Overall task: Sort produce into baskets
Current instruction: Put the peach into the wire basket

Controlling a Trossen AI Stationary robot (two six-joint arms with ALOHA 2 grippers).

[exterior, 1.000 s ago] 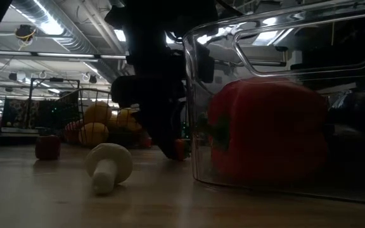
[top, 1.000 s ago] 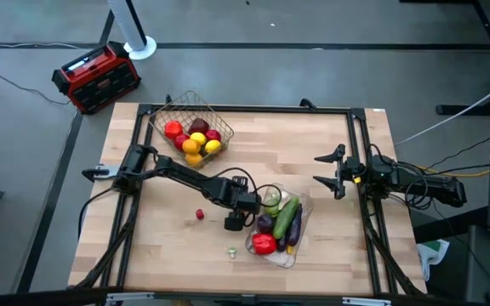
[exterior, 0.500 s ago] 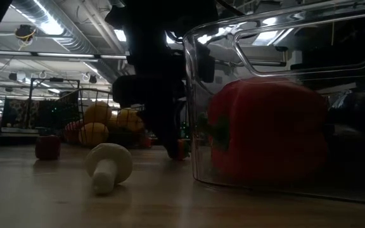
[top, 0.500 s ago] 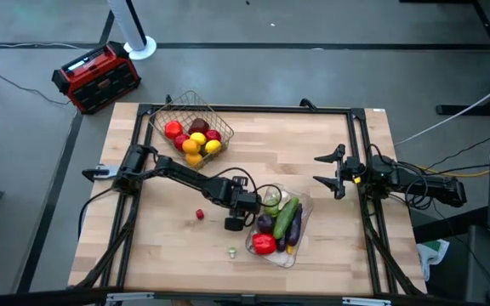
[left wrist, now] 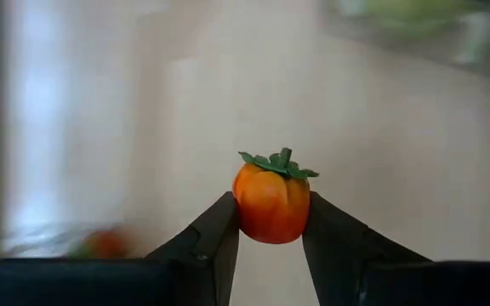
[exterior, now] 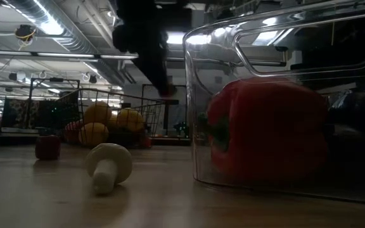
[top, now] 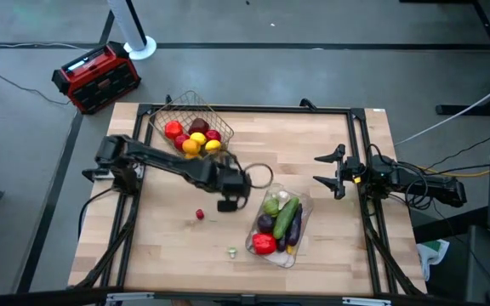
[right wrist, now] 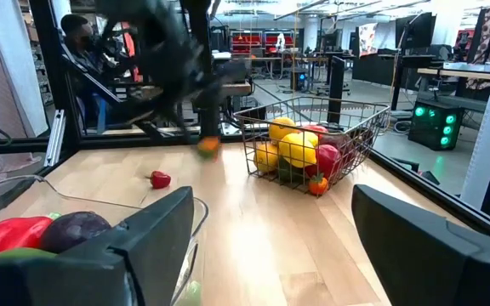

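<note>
My left gripper [top: 229, 204] hangs above the table's middle, between the wire basket [top: 192, 127] and the clear tray [top: 279, 223]. It is shut on a small orange fruit with a green leafy cap [left wrist: 270, 204], which also shows in the right wrist view [right wrist: 207, 146]. The basket holds red and yellow round fruits. The tray holds a red pepper [exterior: 265, 133], an eggplant and green vegetables. My right gripper [top: 317, 168] waits open at the table's right side. My left gripper pinches the orange fruit between its two fingers, one on each of its opposite sides [left wrist: 241, 212]. The fingers [left wrist: 215, 242] come slanting down from above. The fruit is held on its side, cap pointing sideways, lifted clear of the table.
A small red fruit [top: 200, 214] lies on the table left of the tray. A white mushroom [exterior: 108, 164] lies near the front edge. A red-and-black box [top: 96, 76] stands on the floor beyond the far left corner. Bare wood lies between the basket and the tray.
My left gripper has risen from the table beside the tray and gone toward the far edge and the wire basket. The orange fruit, which stood on the table at its fingertips, has gone up with it and now hangs clear.
</note>
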